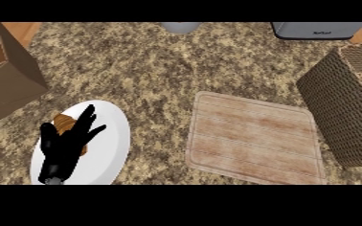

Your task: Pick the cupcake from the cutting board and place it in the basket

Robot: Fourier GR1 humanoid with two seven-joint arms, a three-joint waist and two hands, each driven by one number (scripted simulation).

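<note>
While the left hand (65, 146) rests spread over a pastry (66, 123) on the plate (109, 148), the cutting board (254, 136) lies beside the basket (338, 103).

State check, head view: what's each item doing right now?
Cutting board: flat on the counter, bare.
Basket: at the right edge, inside hidden.
Plate: holds a brown item.
Left hand: open over the plate.
Right hand: not in view.

a kitchen: speckled granite counter (176, 67), wooden cutting board (254, 139), white plate (109, 148).
</note>
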